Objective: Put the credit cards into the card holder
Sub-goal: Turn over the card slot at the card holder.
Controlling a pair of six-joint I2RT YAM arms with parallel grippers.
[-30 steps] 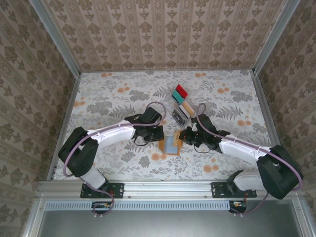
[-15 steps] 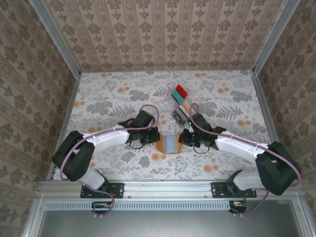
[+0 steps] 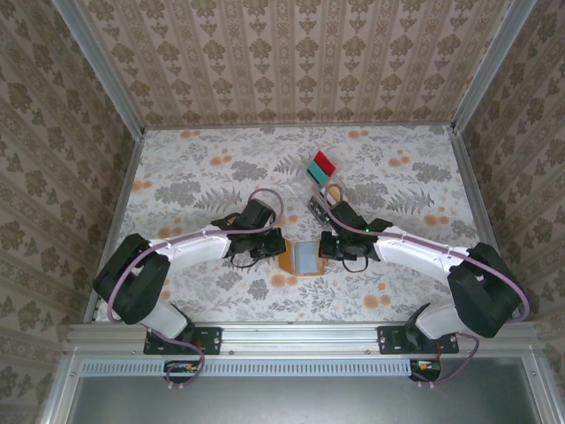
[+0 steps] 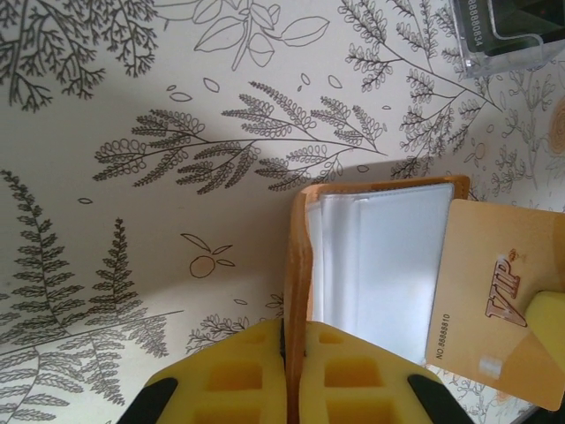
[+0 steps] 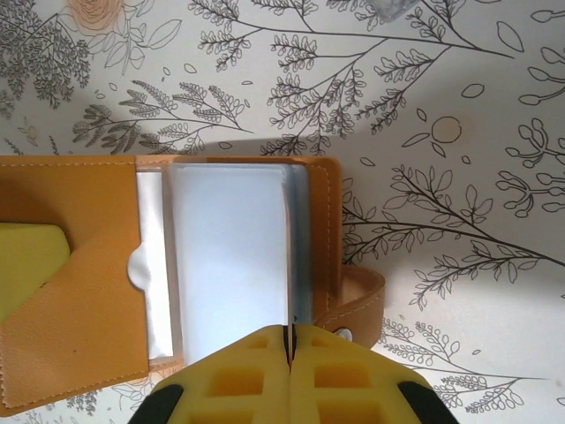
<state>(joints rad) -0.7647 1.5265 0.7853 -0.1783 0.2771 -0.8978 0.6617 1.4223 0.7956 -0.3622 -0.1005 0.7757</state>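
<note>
tan card holder [image 5: 88,291] in left claw [image 4: 287,340], beige card [image 4: 499,291] in right claw [image 5: 289,340].

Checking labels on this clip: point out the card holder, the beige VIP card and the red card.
card holder [image 5: 79,194]: right wrist view, leather cover.
beige VIP card [image 4: 494,274]: left wrist view, printed face.
red card [image 3: 325,162]: top view, its face.

Card holder [image 3: 305,258]: orange-tan leather, lies open, clear plastic sleeves showing inside. Beige card [image 4: 494,291]: printed VIP, sits tilted, overlapping the sleeves' edge. Red card [image 3: 325,162] and teal card [image 3: 315,171]: lie side by side, farther back.
</note>
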